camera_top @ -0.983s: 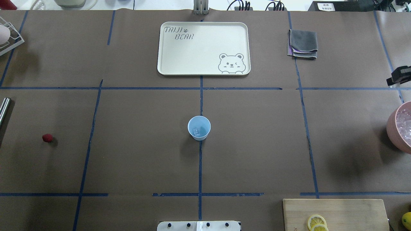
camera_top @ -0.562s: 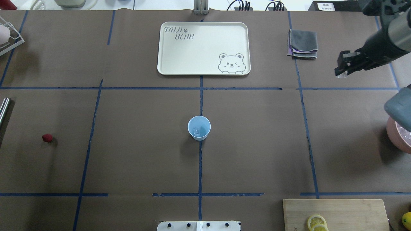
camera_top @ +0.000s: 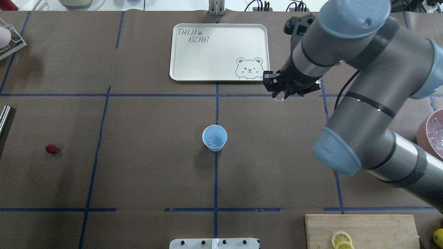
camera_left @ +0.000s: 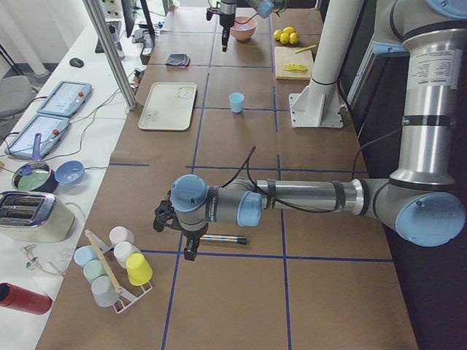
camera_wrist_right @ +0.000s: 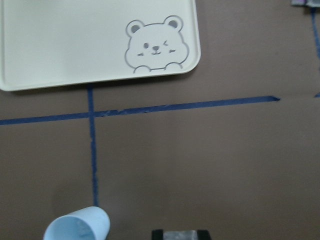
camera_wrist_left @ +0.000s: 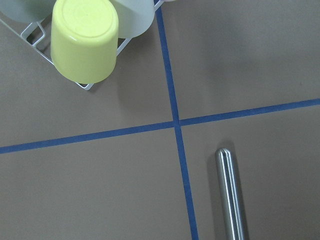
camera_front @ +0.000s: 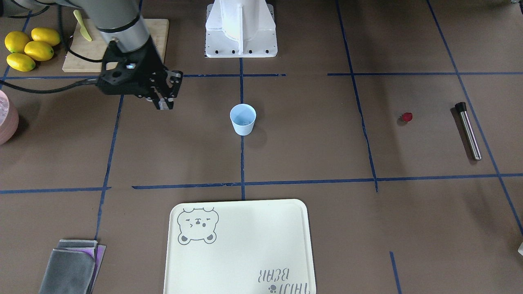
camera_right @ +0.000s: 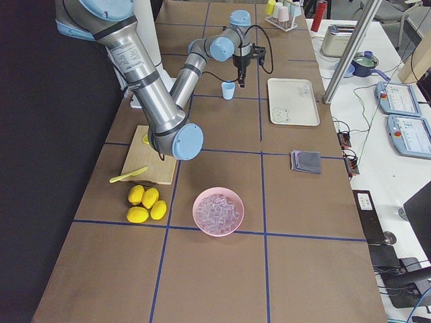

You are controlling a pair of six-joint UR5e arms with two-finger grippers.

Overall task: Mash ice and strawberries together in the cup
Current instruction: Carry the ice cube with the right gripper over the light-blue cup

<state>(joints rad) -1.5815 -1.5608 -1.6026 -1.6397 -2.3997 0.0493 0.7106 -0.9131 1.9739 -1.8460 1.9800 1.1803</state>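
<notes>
The pale blue cup (camera_top: 214, 137) stands upright at the table's centre, also in the front view (camera_front: 242, 119) and at the bottom of the right wrist view (camera_wrist_right: 77, 227). One ice cube (camera_top: 211, 140) lies inside it. My right gripper (camera_top: 278, 95) is shut on a clear ice cube (camera_top: 279, 98) and hangs to the right of and beyond the cup, near the tray's corner; it also shows in the front view (camera_front: 163, 104). The red strawberry (camera_top: 51, 148) lies far left on the table. My left gripper (camera_left: 191, 250) shows only in the exterior left view, above a steel muddler (camera_left: 222, 238); I cannot tell its state.
A cream bear tray (camera_top: 219, 52) lies beyond the cup. A pink bowl of ice (camera_top: 432, 136) sits at the right edge. A cutting board (camera_top: 363, 230) holds lemon slices at the front right. A folded cloth (camera_front: 69, 265) and whole lemons (camera_front: 28, 47) also lie on the robot's right side. A cup rack (camera_wrist_left: 85, 40) stands far left.
My right arm has swept in from the right edge toward the table's centre, carrying the ice cube. The cup and strawberry have not moved.
</notes>
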